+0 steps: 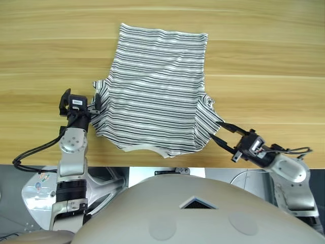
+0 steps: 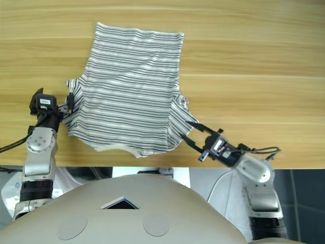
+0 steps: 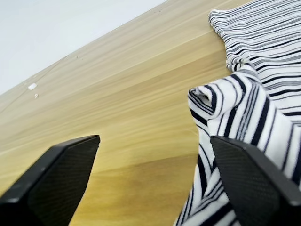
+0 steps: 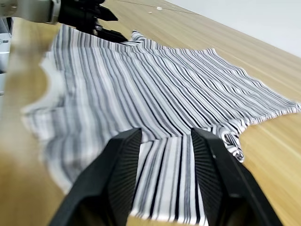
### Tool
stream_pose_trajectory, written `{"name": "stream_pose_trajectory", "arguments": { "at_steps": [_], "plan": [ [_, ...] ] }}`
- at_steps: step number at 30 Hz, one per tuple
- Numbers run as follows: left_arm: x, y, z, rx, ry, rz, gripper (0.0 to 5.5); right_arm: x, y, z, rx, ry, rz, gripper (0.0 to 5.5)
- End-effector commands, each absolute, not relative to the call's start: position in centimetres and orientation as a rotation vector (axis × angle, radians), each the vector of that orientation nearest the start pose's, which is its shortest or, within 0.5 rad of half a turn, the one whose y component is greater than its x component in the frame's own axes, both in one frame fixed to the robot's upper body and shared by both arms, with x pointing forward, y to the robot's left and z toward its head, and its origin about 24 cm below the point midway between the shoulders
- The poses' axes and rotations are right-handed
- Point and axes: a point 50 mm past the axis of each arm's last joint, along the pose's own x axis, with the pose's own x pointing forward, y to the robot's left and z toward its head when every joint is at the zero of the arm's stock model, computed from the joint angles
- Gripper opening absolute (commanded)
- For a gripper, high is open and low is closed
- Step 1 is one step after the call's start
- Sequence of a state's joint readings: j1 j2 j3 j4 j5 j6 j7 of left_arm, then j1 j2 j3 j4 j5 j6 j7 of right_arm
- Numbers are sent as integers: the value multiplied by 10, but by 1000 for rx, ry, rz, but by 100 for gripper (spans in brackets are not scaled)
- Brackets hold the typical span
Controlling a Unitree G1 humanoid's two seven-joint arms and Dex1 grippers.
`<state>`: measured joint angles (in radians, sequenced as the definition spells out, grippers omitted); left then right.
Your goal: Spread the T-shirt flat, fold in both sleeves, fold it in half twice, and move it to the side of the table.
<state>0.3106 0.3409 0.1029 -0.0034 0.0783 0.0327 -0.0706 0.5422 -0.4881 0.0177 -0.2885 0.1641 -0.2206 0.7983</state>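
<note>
Your left gripper (image 1: 95,105) sits over the near-left part of the desk (image 1: 264,76), fingers spread wide. The bunched left sleeve (image 3: 221,108) is just beside one finger, not pinched. Your right gripper (image 1: 217,129) is low by the desk's near edge, fingers apart too, with striped cloth of the right sleeve (image 1: 207,104) showing between them; can't tell if they touch it. The T-shirt (image 1: 157,86) lies between both grippers, mid-desk, mostly flat, collar (image 1: 152,149) at the near edge, hem (image 1: 162,31) toward the far edge.
</note>
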Motion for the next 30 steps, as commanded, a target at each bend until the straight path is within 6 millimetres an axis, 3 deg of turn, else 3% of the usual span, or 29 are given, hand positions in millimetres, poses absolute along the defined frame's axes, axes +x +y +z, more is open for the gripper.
{"name": "stream_pose_trajectory", "arguments": {
  "at_steps": [1, 7, 13, 18, 22, 24, 27, 30],
  "plan": [
    [155, 257, -23, 358, 500, 108, 437, 161, -188, 19, -240, 186, 762, 193],
    [156, 278, 18, 363, 348, 271, 437, 181, -181, 12, -236, 201, 700, 193],
    [158, 286, 28, 375, 318, 341, 437, 166, -189, -15, -276, 361, 662, 193],
    [172, 267, 46, 285, 183, 242, 437, 163, -199, -15, -287, 391, 613, 193],
    [192, 256, 82, 24, -70, 187, 437, 182, -212, -16, -254, 404, 467, 193],
    [199, 248, 90, -10, -130, 150, 437, 198, -221, -14, -212, 412, 373, 193],
    [199, 247, 90, 25, -137, 152, 437, 218, -232, -9, -195, 413, 305, 193],
    [198, 255, 80, 145, -93, 162, 437, 226, -227, -8, -172, 402, 310, 193]
  ]
}}
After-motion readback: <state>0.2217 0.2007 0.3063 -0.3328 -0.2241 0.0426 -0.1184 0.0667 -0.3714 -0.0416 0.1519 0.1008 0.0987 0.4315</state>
